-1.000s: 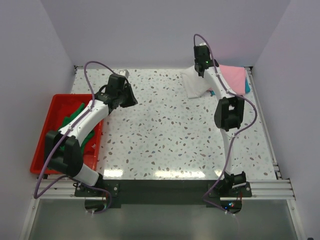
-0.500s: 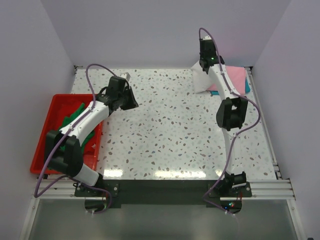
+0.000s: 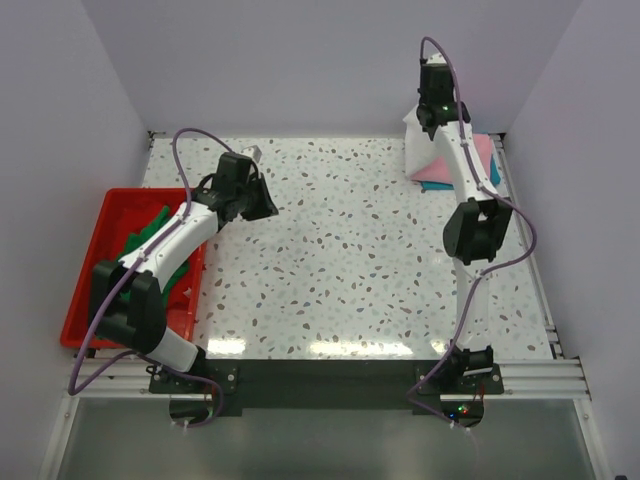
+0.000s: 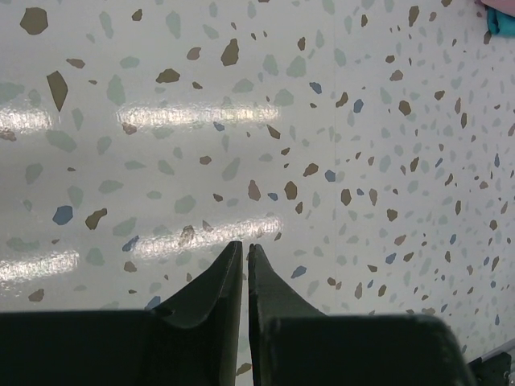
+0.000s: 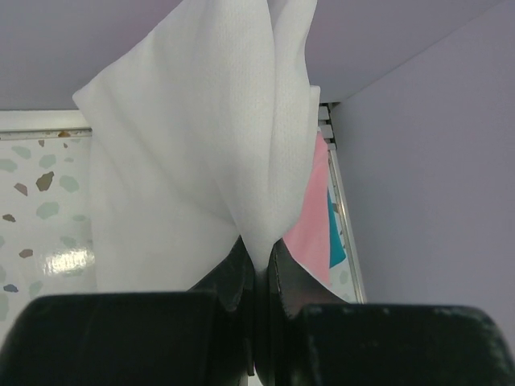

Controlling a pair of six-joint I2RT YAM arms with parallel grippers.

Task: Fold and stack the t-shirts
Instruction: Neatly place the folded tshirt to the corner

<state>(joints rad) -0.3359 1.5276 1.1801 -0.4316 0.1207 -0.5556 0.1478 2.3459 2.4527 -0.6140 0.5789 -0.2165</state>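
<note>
Stacking step: the right pincer grips the white shirt, with the pink shirt below to its right. Next, lower it squarely there. The left pincer is all but closed and empty.

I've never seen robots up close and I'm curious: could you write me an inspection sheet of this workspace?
Surface: speckled table, glare streaks.
Job's things: white t-shirt hangs lifted at far right, by the pink t-shirt and teal t-shirt lying there; green t-shirts in red tray, left.
Clutter: nothing seen.
Claws: left claw closed, empty, above the table; right claw shut on the white t-shirt.
Cables: purple cables loop along both arms.
Surroundings: plain lilac walls.
</note>
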